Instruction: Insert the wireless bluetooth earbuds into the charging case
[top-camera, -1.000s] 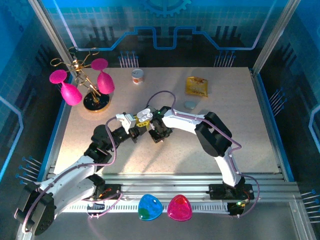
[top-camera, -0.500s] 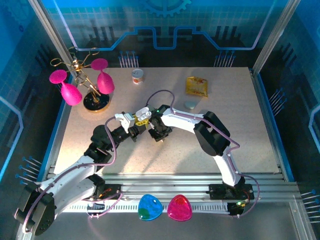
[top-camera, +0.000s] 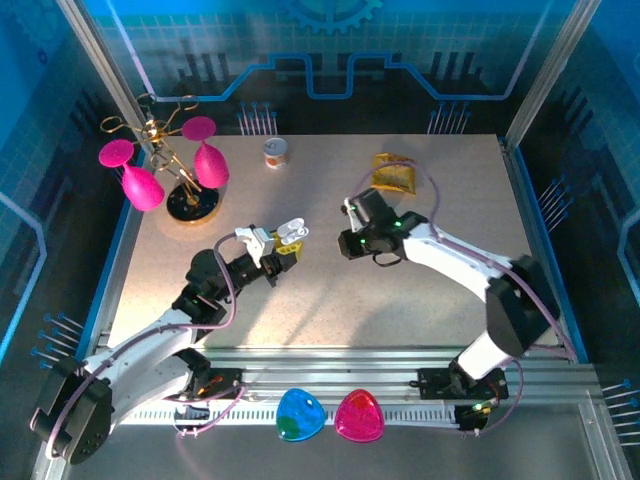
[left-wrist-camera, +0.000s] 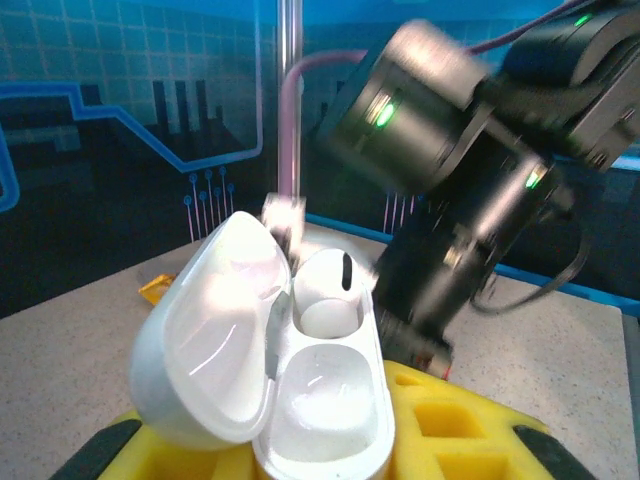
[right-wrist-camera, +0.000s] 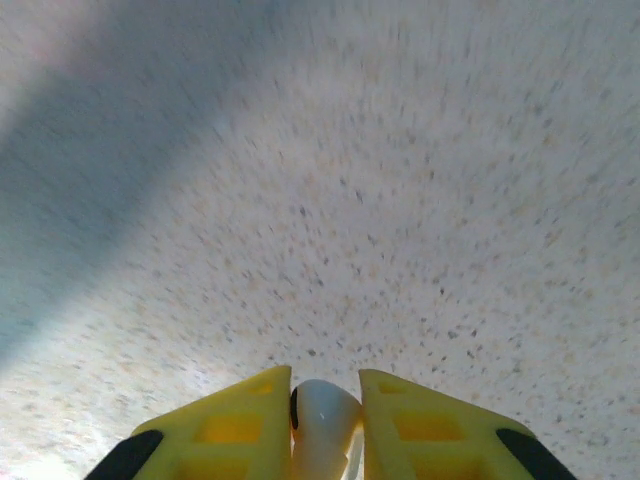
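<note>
Above the speckled surface (right-wrist-camera: 400, 200), my right claw (right-wrist-camera: 325, 390) pinches a tiny white plastic earbud (right-wrist-camera: 322, 425). My left claw (left-wrist-camera: 310, 455) grips the open white charging case (left-wrist-camera: 210, 330), a second earbud (left-wrist-camera: 325, 290) seated inside. I worry a skewed stem jams at the empty socket (left-wrist-camera: 320, 400), or slips free.

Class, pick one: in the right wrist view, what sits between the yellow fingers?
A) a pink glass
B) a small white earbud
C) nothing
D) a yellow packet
B: the right gripper is closed on a small white earbud, which pokes up between its fingers above the speckled table.
</note>
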